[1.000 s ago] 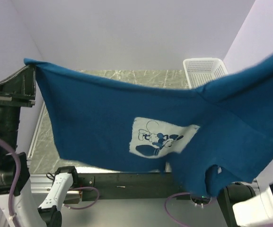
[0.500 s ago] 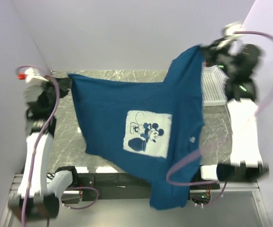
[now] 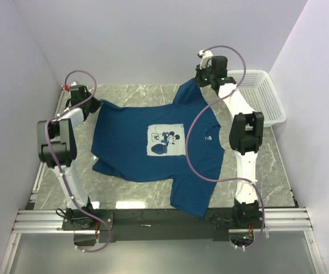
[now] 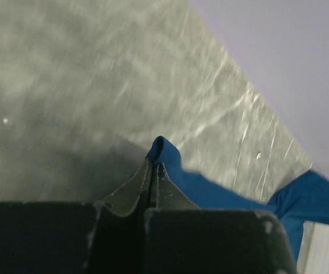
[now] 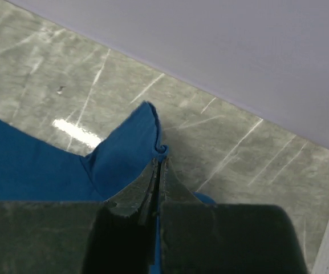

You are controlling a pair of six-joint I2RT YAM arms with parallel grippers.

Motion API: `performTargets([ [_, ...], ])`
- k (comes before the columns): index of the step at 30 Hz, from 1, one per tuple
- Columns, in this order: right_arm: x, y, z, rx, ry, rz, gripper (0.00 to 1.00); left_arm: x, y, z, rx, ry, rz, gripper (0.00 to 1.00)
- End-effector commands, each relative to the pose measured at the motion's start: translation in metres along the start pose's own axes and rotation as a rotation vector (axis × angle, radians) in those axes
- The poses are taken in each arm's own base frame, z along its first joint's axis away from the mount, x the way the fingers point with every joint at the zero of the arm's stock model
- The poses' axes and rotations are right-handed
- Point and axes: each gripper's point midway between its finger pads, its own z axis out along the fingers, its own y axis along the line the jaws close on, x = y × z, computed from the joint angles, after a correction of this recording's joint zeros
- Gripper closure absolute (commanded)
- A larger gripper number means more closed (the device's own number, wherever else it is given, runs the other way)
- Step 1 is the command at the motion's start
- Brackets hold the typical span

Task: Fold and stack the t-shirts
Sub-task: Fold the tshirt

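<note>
A dark royal-blue t-shirt [image 3: 135, 149] with a pale square mouse print [image 3: 165, 141] lies spread over the marble table, its near right part reaching the front edge. My left gripper [image 3: 93, 104] at the far left is shut on one corner of the t-shirt [image 4: 170, 165]. My right gripper [image 3: 201, 81] at the far middle is shut on another corner of the t-shirt [image 5: 127, 148], which rises off the table there. In both wrist views blue cloth pokes out past the closed fingertips.
A white mesh basket [image 3: 261, 97] stands at the far right of the table [image 3: 130, 94]. Pale walls close in the left, back and right sides. A black rail [image 3: 153, 218] runs along the front edge by the arm bases.
The t-shirt, held high near the camera before, has swung away and down onto the table. Both arms have stretched to the far side, still gripping its corners.
</note>
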Motion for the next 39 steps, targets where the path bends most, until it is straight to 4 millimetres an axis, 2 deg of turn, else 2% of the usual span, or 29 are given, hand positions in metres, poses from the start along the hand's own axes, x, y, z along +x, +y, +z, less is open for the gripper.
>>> performTargets([
  [1, -0.075, -0.008, -0.015, 0.144, -0.159, -0.125, 1.0, -0.038, -0.03, 0.02, 0.047, -0.067, 0.045, 1.0],
  [2, -0.073, -0.011, -0.013, 0.175, -0.156, -0.119, 1.0, -0.04, -0.029, 0.025, 0.045, -0.068, 0.054, 1.0],
  [3, -0.073, -0.015, -0.013, 0.197, -0.156, -0.103, 1.0, -0.048, -0.038, 0.028, 0.063, -0.081, 0.063, 1.0],
  [4, -0.075, -0.02, -0.013, 0.224, -0.161, -0.093, 1.0, -0.045, -0.035, 0.036, 0.061, -0.07, 0.064, 1.0],
  [5, -0.075, -0.03, -0.016, 0.271, -0.162, -0.072, 1.0, -0.051, -0.045, 0.037, 0.091, -0.074, 0.079, 1.0],
  [6, -0.075, -0.035, -0.018, 0.288, -0.164, -0.064, 1.0, -0.049, -0.046, 0.04, 0.105, -0.067, 0.084, 1.0],
  [11, -0.092, -0.051, -0.04, 0.303, -0.199, -0.031, 1.0, -0.067, -0.073, 0.034, 0.197, -0.113, 0.124, 1.0],
  [14, -0.1, -0.05, -0.053, 0.257, -0.212, -0.017, 1.0, -0.066, -0.074, 0.037, 0.195, -0.093, 0.137, 1.0],
  [17, -0.098, -0.044, -0.06, 0.193, -0.203, -0.01, 1.0, -0.055, -0.063, 0.04, 0.183, -0.064, 0.14, 1.0],
  [18, -0.104, -0.035, -0.066, 0.146, -0.214, -0.014, 1.0, -0.055, -0.065, 0.037, 0.189, -0.064, 0.143, 1.0],
  [19, -0.096, -0.034, -0.067, 0.125, -0.199, -0.004, 1.0, -0.054, -0.064, 0.037, 0.19, -0.062, 0.151, 1.0],
  [21, -0.094, -0.026, -0.073, 0.084, -0.2, 0.007, 1.0, -0.052, -0.063, 0.032, 0.196, -0.064, 0.158, 1.0],
  [22, -0.09, -0.017, -0.079, 0.047, -0.193, 0.007, 1.0, -0.052, -0.061, 0.03, 0.195, -0.063, 0.16, 1.0],
  [24, -0.1, -0.007, -0.095, 0.018, -0.225, -0.003, 1.0, -0.052, -0.061, 0.027, 0.194, -0.063, 0.17, 1.0],
  [25, -0.088, -0.002, -0.096, -0.005, -0.205, 0.005, 1.0, -0.052, -0.06, 0.026, 0.194, -0.061, 0.17, 1.0],
  [26, -0.09, 0.005, -0.1, -0.031, -0.217, -0.001, 1.0, -0.052, -0.059, 0.026, 0.193, -0.058, 0.173, 1.0],
  [27, -0.1, 0.013, -0.114, -0.044, -0.241, -0.008, 1.0, -0.053, -0.058, 0.024, 0.192, -0.058, 0.174, 1.0],
  [28, -0.085, 0.016, -0.114, -0.055, -0.217, 0.007, 1.0, -0.054, -0.058, 0.023, 0.194, -0.058, 0.178, 1.0],
  [30, -0.092, 0.027, -0.128, -0.081, -0.245, -0.001, 1.0, -0.053, -0.058, 0.02, 0.194, -0.056, 0.177, 1.0],
  [31, -0.082, 0.029, -0.128, -0.086, -0.226, 0.009, 1.0, -0.054, -0.056, 0.019, 0.193, -0.056, 0.177, 1.0],
  [33, -0.083, 0.036, -0.138, -0.095, -0.237, 0.001, 1.0, -0.056, -0.054, 0.013, 0.191, -0.066, 0.174, 1.0],
  [34, -0.075, 0.038, -0.138, -0.101, -0.222, 0.005, 1.0, -0.057, -0.054, 0.011, 0.193, -0.068, 0.176, 1.0],
  [39, -0.059, 0.044, -0.146, -0.116, -0.194, 0.003, 1.0, -0.055, -0.044, 0.002, 0.187, -0.065, 0.166, 1.0],
])
